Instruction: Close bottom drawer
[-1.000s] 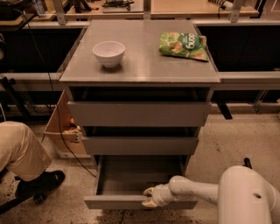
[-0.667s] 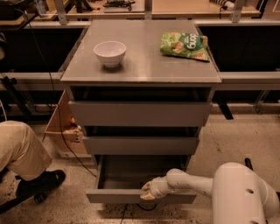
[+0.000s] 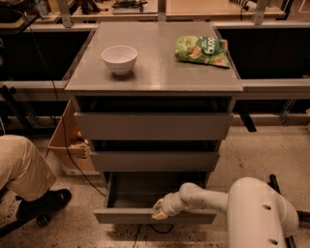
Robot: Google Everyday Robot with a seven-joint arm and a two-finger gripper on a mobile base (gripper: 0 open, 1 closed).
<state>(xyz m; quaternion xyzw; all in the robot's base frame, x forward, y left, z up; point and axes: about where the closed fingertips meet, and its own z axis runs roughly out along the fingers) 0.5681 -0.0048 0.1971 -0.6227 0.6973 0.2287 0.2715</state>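
White robot arm comes in from low right, nearest to camera. Gripper at its left end, low in frame, pressed against the top edge of the bottom drawer's front panel, about mid-width. Gripper opening: slightly open; whether opening or closing, cannot tell. Nothing seen held in it.

Bottom drawer is pulled out, well open. Its flat grey front runs left and right of the gripper and just below it. The grey tray lies just behind the gripper, inside looks bare and dark.

Above and behind the gripper: middle drawer, front sticking out a bit. Above that, top drawer, taller front, also slightly proud of the cabinet.

Far left of the gripper: person's leg in tan trousers, black shoe on the speckled floor. Cardboard box up-left of the gripper beside the cabinet, with a black cable trailing down past it.

On the cabinet top, far above the gripper: white bowl to the up-left, upright; green chip bag to the up-right, lying flat near the back right corner. The two are well apart.

Farthest back: wooden tables across the top of the frame.
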